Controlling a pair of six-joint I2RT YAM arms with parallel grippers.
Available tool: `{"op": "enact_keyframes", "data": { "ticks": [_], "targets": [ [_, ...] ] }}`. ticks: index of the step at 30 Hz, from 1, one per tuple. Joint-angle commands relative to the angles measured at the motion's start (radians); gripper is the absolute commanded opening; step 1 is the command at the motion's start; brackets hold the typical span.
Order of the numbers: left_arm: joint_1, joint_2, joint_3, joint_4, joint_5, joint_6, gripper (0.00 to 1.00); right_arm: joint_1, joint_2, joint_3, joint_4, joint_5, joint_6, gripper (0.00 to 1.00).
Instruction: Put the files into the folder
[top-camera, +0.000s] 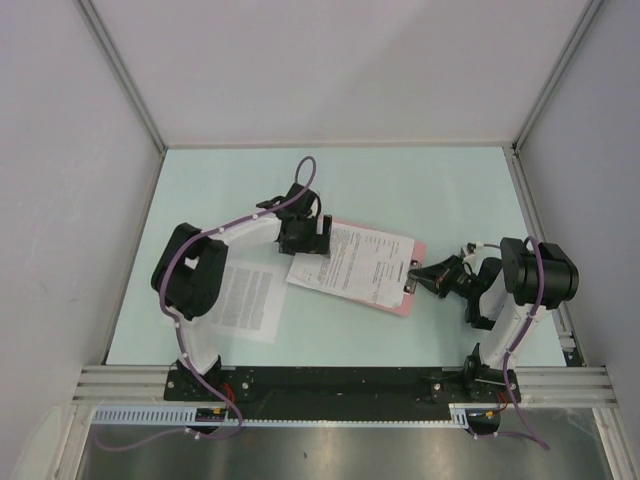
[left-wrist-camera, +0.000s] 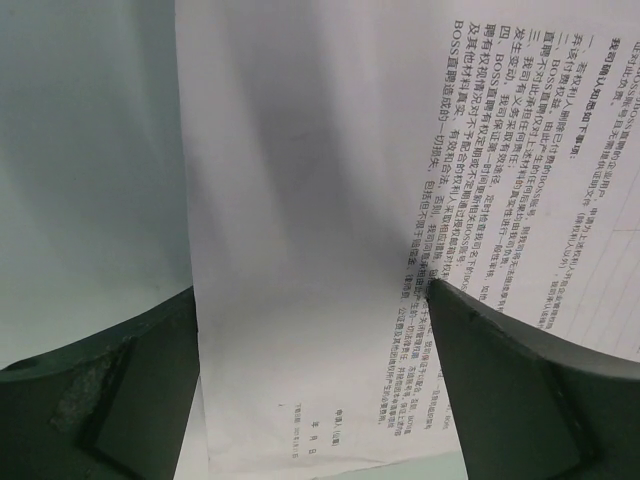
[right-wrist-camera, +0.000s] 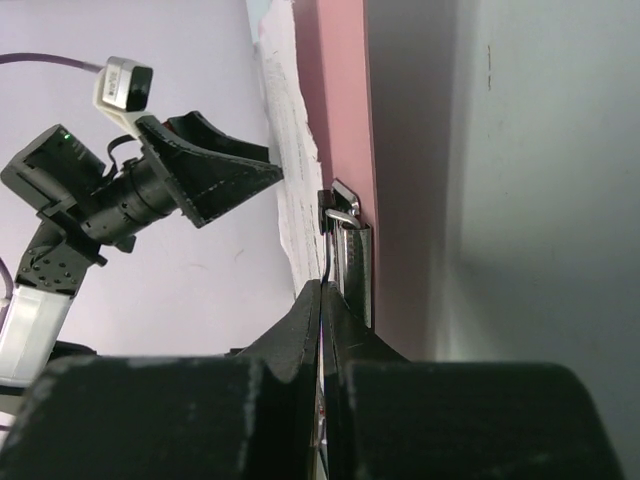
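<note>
We see the pink clipboard (top-camera: 398, 304) lying flat on the pale green table (top-camera: 420, 190), right of centre and turned at a slant, with its short clipped edge toward the right arm. The printed sheets (top-camera: 355, 262) lie on top of it and cover most of its face, so the pink shows only as a strip along the edges. Their left end reaches past the board's far-left corner.

The left gripper (top-camera: 305, 238) hangs over that left end. In its wrist view the jaws stand wide apart, with white paper and lines of dense black text lying flat between them. We cannot tell whether either jaw touches the paper.

The right gripper (right-wrist-camera: 325, 292) is at the metal clip (right-wrist-camera: 345, 225) on the board's short edge. Its jaws are drawn almost together, pinching the clip's thin lever between them. From this wrist view the sheets' ragged edge sits just beside the clip, but we cannot tell whether it is tucked under it.

One loose sheet (top-camera: 248, 298) lies apart on the table to the left, partly under the left arm.
</note>
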Motion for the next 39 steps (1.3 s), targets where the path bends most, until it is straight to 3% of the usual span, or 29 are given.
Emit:
{"op": "enact_keyframes", "data": {
  "ticks": [1,7,16,21,32,39],
  "targets": [
    [0.0,0.039,0.021,0.038,0.019,-0.009,0.91,0.011,0.004,0.017,0.239,-0.04,0.024,0.0],
    [0.0,0.071,0.028,0.048,0.037,0.017,0.83,0.025,-0.014,0.023,0.25,-0.041,0.037,0.0],
    [0.0,0.068,0.012,0.059,0.021,0.058,0.87,0.026,0.0,0.026,0.264,-0.05,0.053,0.0],
    [-0.01,0.03,-0.07,0.142,0.011,0.074,0.86,0.025,0.0,0.034,0.272,-0.05,0.072,0.0],
    [-0.063,0.002,-0.163,0.255,-0.145,0.109,0.86,0.0,-0.002,0.035,0.288,-0.038,0.103,0.0],
    [-0.065,-0.001,-0.174,0.284,-0.151,0.117,0.85,-0.014,-0.005,0.04,0.288,-0.05,0.107,0.0]
  ]
}}
